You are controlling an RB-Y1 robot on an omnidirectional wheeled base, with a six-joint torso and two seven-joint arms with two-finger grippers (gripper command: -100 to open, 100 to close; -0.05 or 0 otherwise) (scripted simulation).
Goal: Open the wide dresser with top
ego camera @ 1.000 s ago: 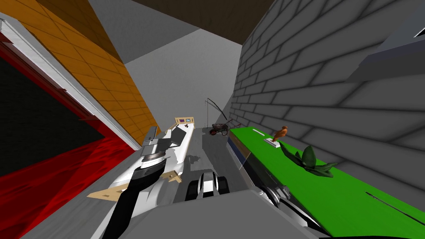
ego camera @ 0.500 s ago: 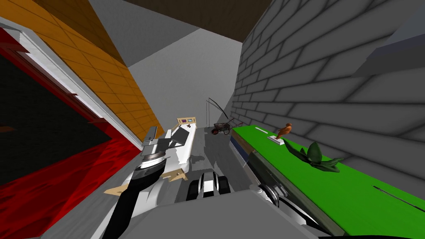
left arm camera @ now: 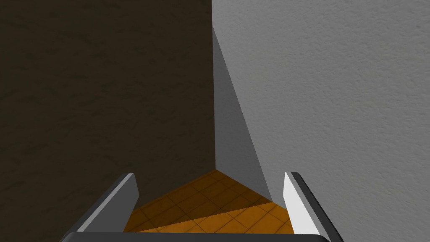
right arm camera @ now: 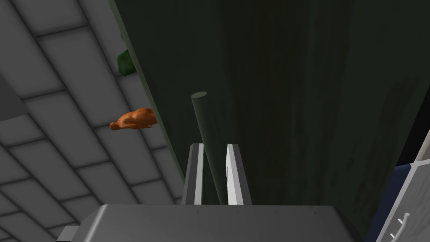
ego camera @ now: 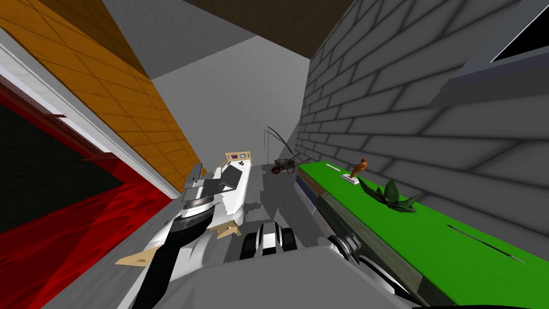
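my right gripper [right arm camera: 214,145] clamped on the dark green bar handle [right arm camera: 200,113] of the green-topped dresser [ego camera: 429,241], against the brick wall [ego camera: 402,107] on my right, my left gripper [left arm camera: 210,174] raised, fingers spread apart

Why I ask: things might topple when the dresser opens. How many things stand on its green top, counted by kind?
Orange figurine: 1
Green plant: 1
Small white strip: 1
Thin dark stick: 1
Total on the dresser top: 4
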